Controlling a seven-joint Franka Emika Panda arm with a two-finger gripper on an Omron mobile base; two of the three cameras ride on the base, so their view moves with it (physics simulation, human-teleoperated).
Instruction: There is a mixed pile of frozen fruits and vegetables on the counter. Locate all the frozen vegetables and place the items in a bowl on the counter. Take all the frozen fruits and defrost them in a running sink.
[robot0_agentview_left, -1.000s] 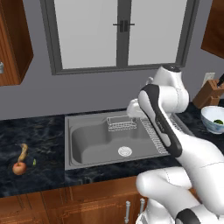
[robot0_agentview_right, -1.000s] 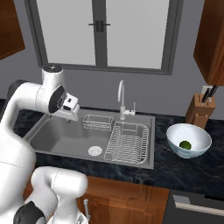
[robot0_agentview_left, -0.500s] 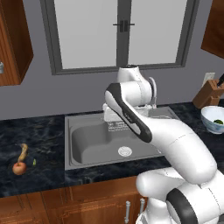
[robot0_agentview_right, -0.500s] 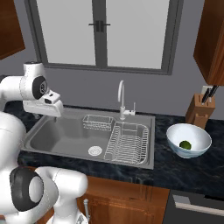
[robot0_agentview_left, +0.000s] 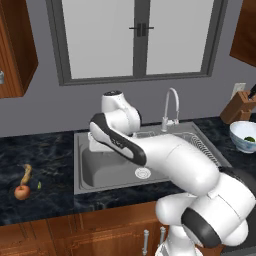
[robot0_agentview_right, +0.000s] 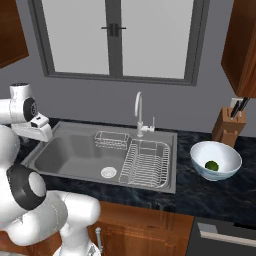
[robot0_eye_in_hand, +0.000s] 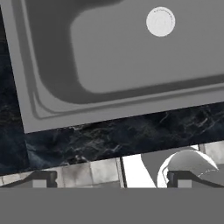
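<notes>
The green ball (robot0_agentview_right: 212, 165) already lies in the white bowl (robot0_agentview_right: 200, 153), far to the tool's right past the sink (robot0_agentview_right: 75, 152). The red fruit (robot0_agentview_left: 21, 192) and the banana (robot0_agentview_left: 26, 173) lie together on the counter (robot0_agentview_left: 45, 150), well to the tool's left, not yet in the sink. The faucet (robot0_agentview_right: 138, 112) shows no water. The tool (robot0_eye_in_hand: 109, 178) hangs above the sink's left edge, jaws spread and empty.

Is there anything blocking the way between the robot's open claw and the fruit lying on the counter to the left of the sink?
Nothing visible does. The gripper hangs open over the sink's left edge, and bare counter lies between it and the apple and banana.
</notes>
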